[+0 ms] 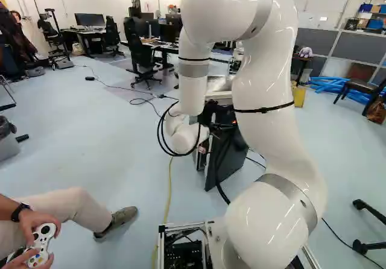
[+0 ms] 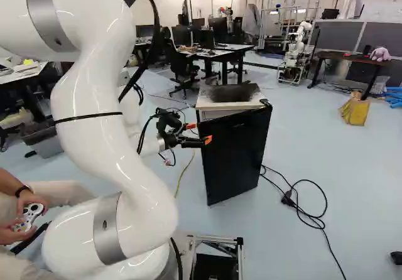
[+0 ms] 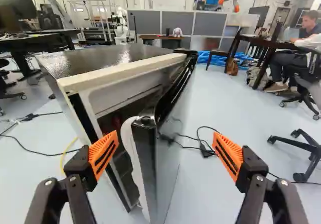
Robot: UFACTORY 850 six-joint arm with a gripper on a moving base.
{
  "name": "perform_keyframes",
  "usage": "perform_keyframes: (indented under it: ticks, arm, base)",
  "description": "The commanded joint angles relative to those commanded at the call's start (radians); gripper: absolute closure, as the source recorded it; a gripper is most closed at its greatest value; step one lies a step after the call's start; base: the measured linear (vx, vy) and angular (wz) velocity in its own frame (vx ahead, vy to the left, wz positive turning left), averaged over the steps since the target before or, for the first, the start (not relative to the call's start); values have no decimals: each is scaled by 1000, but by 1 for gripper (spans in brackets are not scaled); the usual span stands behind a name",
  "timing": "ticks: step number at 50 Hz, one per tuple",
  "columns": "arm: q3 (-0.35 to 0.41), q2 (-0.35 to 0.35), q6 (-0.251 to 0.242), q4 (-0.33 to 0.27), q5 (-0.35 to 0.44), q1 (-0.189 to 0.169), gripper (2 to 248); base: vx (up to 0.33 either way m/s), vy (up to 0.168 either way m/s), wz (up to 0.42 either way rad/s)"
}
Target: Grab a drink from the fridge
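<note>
The fridge door [image 3: 170, 158] stood ajar, its edge between the widely parted fingers of the pincer [image 3: 165, 135], which held nothing; opening appeared partial, drink retrieval outstanding.

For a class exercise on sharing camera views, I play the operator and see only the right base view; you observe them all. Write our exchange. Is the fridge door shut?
Observer: No, the wrist view shows the door ajar from the fridge.
Operator: Where is the door's near edge?
Observer: It shows between the two fingers of the open gripper.
Operator: Where is the shoe of the person beside the arm?
Observer: The left base view shows the shoe near the yellow cable.
</note>
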Motion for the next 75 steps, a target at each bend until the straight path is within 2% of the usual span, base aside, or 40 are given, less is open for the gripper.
perform_keyframes:
  ticks: [32, 56, 65, 75]
  arm:
    - [135, 73, 0, 42, 35, -27, 3]
    - [237, 126, 0, 45, 36, -55, 3]
    - [287, 151, 0, 45, 36, -37, 3]
    - [331, 173, 0, 45, 36, 22, 3]
  base:
    - [0, 0, 0]
    - [0, 0, 0]
    - [0, 0, 0]
    - [0, 0, 0]
